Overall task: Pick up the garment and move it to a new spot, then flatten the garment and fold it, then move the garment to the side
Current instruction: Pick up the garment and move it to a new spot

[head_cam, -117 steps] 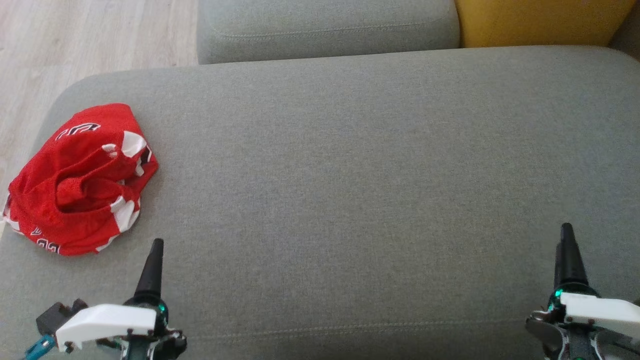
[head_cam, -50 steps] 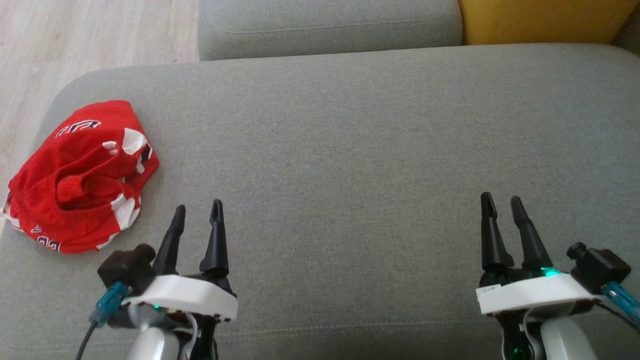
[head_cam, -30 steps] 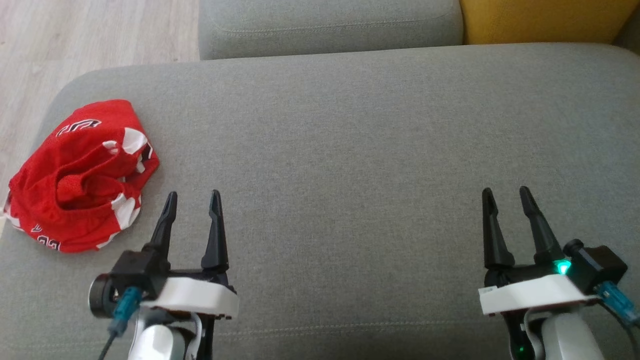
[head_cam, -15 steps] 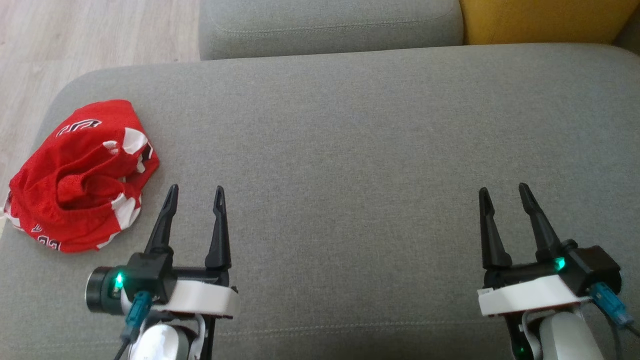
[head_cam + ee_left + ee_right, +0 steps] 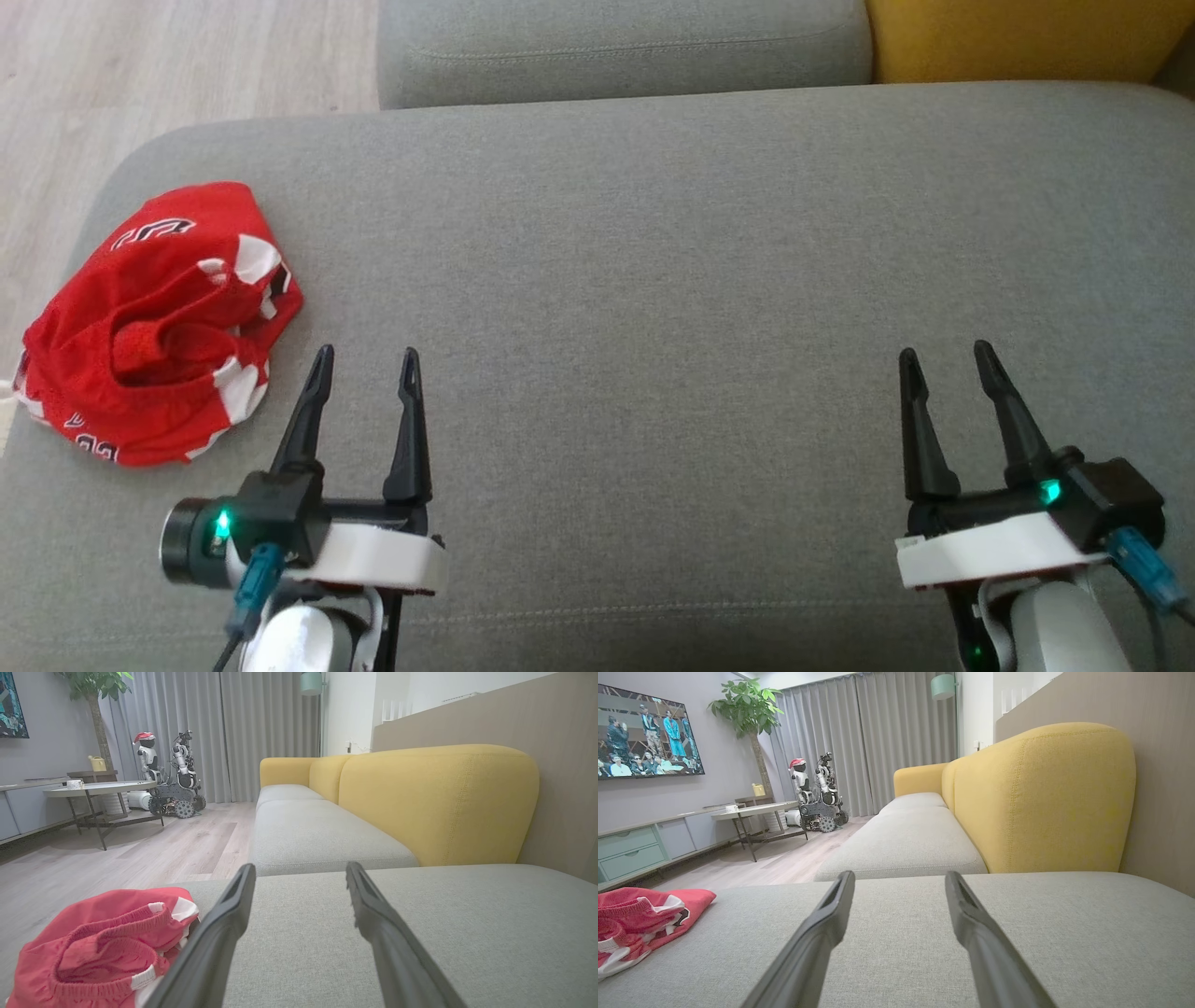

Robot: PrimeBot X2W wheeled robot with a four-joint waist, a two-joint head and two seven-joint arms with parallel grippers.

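Observation:
A crumpled red garment point(image 5: 154, 322) with white and black trim lies at the left end of the grey sofa cushion point(image 5: 653, 261). It also appears low left as the garment point(image 5: 93, 947) in the left wrist view and at the left edge as the garment point(image 5: 635, 926) in the right wrist view. My left gripper point(image 5: 366, 355) hovers open just right of the garment, apart from it, nothing between its fingers. My right gripper point(image 5: 943, 353) stands open far to the right over bare cushion. The same open fingers show in the left gripper point(image 5: 299, 872) and right gripper point(image 5: 899, 879) wrist views.
A second grey seat cushion point(image 5: 616, 42) lies beyond, with a yellow backrest point(image 5: 1018, 37) at the far right. Wooden floor point(image 5: 140, 75) borders the cushion's left edge. Farther off stand a round table point(image 5: 100, 788) and another robot point(image 5: 168, 774) by the curtains.
Both arms have held nearly still over the last second. The whole picture shifted slightly, so the head camera moved a little. The garment lies as before.

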